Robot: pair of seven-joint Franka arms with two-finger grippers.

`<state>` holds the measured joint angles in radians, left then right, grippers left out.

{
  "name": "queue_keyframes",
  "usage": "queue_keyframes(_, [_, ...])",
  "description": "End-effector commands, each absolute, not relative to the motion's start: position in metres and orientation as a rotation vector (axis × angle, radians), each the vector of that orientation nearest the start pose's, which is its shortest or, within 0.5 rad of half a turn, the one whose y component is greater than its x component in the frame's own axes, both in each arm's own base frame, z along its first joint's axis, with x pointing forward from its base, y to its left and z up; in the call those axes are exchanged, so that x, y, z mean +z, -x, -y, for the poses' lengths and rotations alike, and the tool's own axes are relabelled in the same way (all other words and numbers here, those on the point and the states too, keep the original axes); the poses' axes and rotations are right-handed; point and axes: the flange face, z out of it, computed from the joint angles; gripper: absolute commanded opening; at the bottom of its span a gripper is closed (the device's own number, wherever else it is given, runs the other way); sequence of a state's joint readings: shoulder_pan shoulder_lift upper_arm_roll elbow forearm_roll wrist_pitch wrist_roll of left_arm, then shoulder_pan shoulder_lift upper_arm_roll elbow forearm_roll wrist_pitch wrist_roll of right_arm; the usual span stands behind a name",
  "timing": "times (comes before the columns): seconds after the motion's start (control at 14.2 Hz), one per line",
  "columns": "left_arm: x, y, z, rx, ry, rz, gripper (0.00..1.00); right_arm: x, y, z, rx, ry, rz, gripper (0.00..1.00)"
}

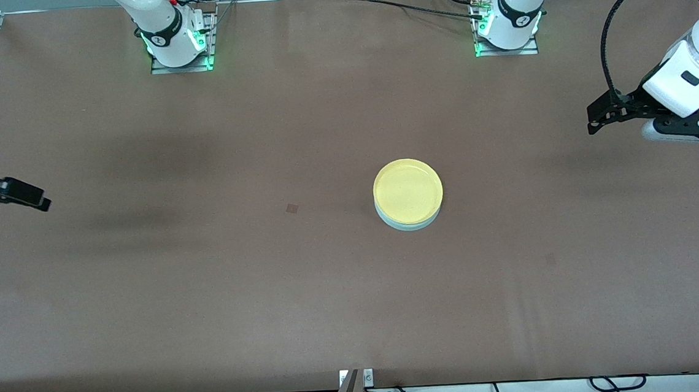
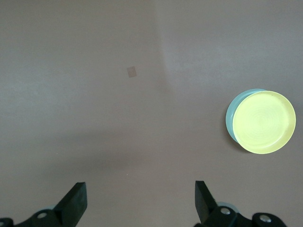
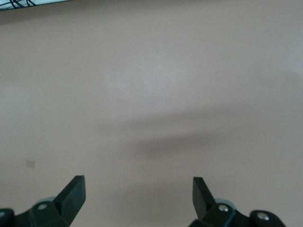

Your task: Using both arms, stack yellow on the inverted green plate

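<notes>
Round pale yellow plastic plate [image 1: 407, 190] sits stacked on round pale mint-green plastic plate [image 1: 408, 223], mid brown worktop [image 1: 208, 279]. Left gripper [image 2: 140, 202] released, over left arm's end. Right gripper [image 3: 138, 197] released, over right arm's end.

Yellow plate [image 1: 408, 190]: round, shallow, pale yellow, raised rim, lying flat. It sits stacked on the green plate [image 1: 407, 223], slightly offset. Green plate: pale mint, same size, only a thin crescent of its edge shows beneath the yellow, on the side nearer the front camera. The stack rests on the brown worktop [image 1: 269, 275], somewhat toward the left arm's end.
</notes>
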<state>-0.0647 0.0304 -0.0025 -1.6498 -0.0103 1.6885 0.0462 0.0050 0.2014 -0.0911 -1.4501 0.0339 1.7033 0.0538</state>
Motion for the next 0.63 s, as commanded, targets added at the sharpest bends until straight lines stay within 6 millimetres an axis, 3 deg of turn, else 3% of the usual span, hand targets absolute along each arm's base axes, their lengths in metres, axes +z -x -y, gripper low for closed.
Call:
queue_keyframes(0.0, [0.589, -0.566, 0.038, -0.024, 3.126, -0.184, 1.0, 0.582, -0.611, 0.043, -0.061, 3.151, -0.134, 1.0])
queue_keyframes(0.21, [0.588, -0.567, 0.038, -0.022, 3.127, -0.184, 1.0, 0.588, -0.602, 0.045, -0.048, 3.163, -0.111, 1.0])
queue_keyframes(0.56, [0.588, -0.567, 0.037, -0.022, 3.126, -0.184, 1.0, 0.572, -0.582, 0.048, -0.051, 3.214, -0.058, 1.0])
